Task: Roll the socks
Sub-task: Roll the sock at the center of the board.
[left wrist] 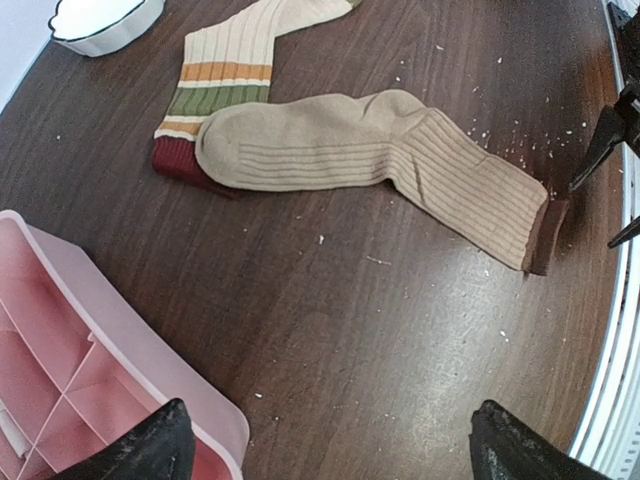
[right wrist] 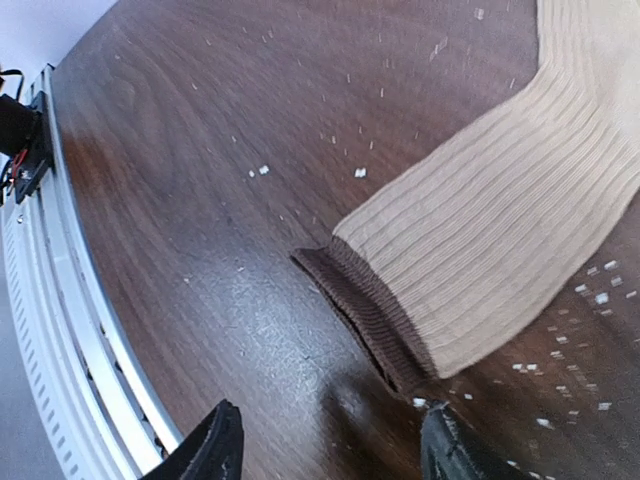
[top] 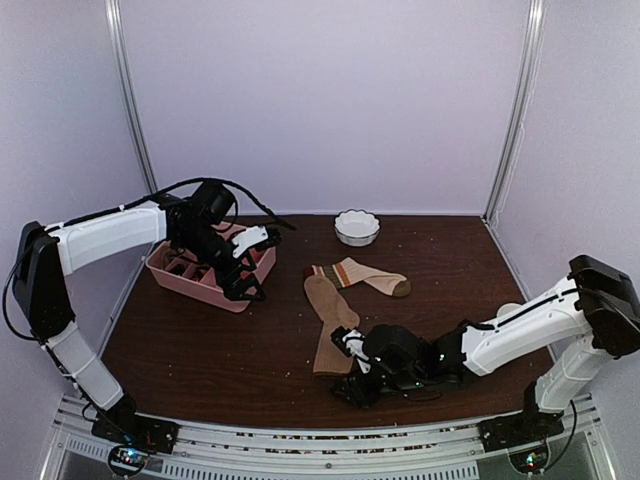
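Tan ribbed knit, the plain brown-cuffed sock [right wrist: 500, 250] lies flat on the dark wooden table [right wrist: 200, 150]. Its cuff end is just ahead of the right gripper [right wrist: 330, 445], whose jaws stand apart and grasp nothing; one fingertip is almost at the cuff. At the far end, the sock's toe overlaps the red-green striped cuff of the lighter beige sock [left wrist: 230, 80]. The left gripper [left wrist: 330, 440] hangs spread wide and empty, well apart from both socks, with a pink plastic compartment tray [left wrist: 130, 320] beside one finger.

Right wrist view: tan sock [right wrist: 500, 220] cut off by right edge. Left wrist view: pink tray [left wrist: 130, 320], white bowl [left wrist: 100, 25] cropped; striped sock [left wrist: 225, 90] cuff partly under tan sock.
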### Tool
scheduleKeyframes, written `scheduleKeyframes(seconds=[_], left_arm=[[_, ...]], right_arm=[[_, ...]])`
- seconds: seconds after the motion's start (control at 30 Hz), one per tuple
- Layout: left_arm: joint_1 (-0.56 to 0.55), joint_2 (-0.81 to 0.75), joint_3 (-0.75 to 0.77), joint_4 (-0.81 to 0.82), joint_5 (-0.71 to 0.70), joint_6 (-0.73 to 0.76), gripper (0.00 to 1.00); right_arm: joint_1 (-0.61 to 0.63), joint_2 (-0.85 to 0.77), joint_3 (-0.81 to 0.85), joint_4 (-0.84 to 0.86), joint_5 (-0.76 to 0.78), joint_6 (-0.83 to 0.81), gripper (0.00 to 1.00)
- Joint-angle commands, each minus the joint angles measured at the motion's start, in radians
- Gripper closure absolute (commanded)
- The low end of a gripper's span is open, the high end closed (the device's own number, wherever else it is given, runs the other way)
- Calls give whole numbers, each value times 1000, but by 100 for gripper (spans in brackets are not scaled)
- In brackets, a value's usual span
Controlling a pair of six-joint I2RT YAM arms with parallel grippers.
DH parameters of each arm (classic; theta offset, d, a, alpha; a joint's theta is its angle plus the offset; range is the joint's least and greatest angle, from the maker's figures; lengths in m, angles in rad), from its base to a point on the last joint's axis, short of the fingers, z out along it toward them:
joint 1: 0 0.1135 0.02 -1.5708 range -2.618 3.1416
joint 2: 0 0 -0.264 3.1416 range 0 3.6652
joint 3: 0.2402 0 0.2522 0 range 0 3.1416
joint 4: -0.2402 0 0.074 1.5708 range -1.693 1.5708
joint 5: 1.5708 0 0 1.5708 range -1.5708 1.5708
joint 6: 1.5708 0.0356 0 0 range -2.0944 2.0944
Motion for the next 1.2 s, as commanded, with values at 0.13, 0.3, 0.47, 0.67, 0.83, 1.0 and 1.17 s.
scheduleKeyframes(seconds=[0.13,0.3,0.47,0.67,0.83,1.0,1.17], left_arm=[[6,-58,-41,-74,68,50,2],[43,-86,-66,-96,87,55,2],[134,-136,-72,-62,95,18,2],[163,-149,-88,-78,99,22,2],[162,-172,-115,-96,122,48,2],[161,-177,-126,-142,176,98,2],[110,-182,-171,-141,199,147,2]], right_arm=[[22,-210,-179,127,79,-306,36],[22,-169,-145,124,74,-471,42],[20,-57,-75,135,30,-529,53],[20,72,-20,188,2,-535,68],[17,121,-7,235,8,-522,82],[12,136,-8,252,7,-484,100],[-4,110,-32,294,-26,-423,100]])
